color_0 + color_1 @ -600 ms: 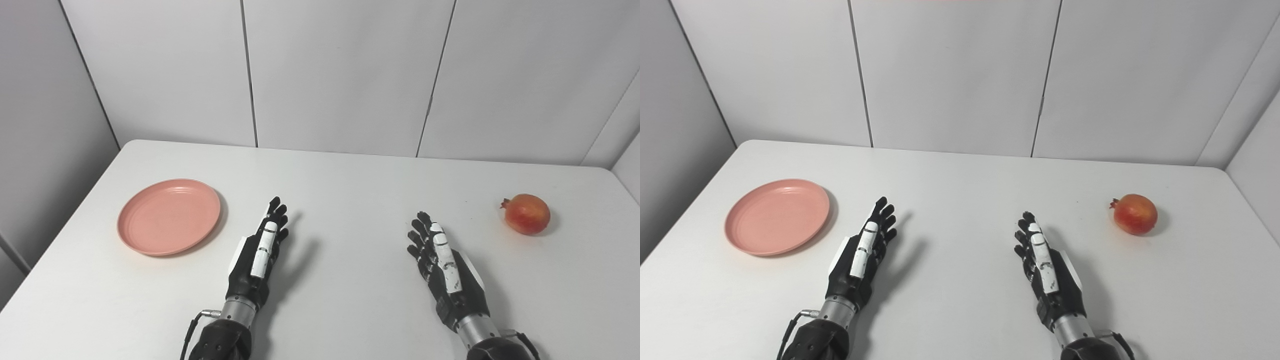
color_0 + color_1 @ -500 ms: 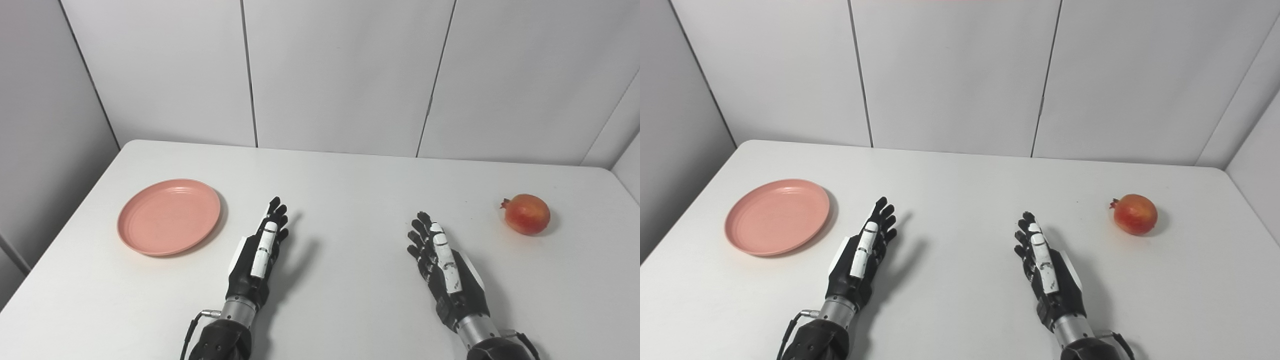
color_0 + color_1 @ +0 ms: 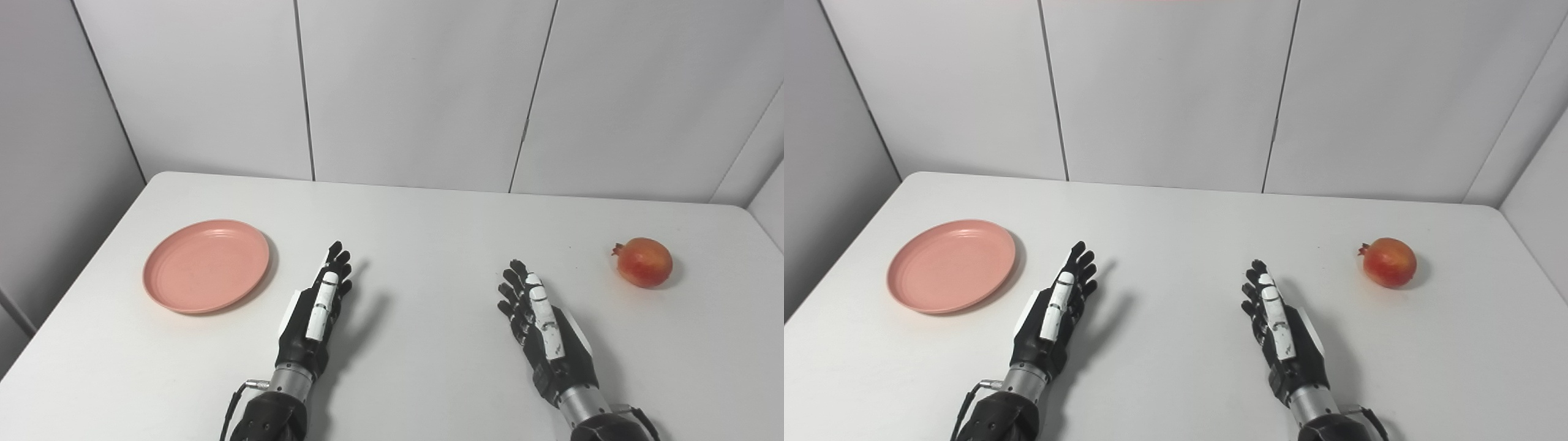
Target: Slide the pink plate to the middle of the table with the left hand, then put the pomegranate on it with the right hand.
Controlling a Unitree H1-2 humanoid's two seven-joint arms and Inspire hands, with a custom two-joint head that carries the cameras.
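Both the left hand [image 3: 315,306] and right hand [image 3: 542,321] sit flat-fingered and empty over the white worktop [image 3: 429,226], with the pink plate [image 3: 206,265] off at the left and the pomegranate [image 3: 644,262] far right.

A plain salmon-pink round plate [image 3: 206,266] sits on the matte white table [image 3: 429,220]. The round pomegranate [image 3: 644,262] is mottled red-orange. Both hands, left hand [image 3: 312,315] and right hand [image 3: 547,331], are black with white strips.
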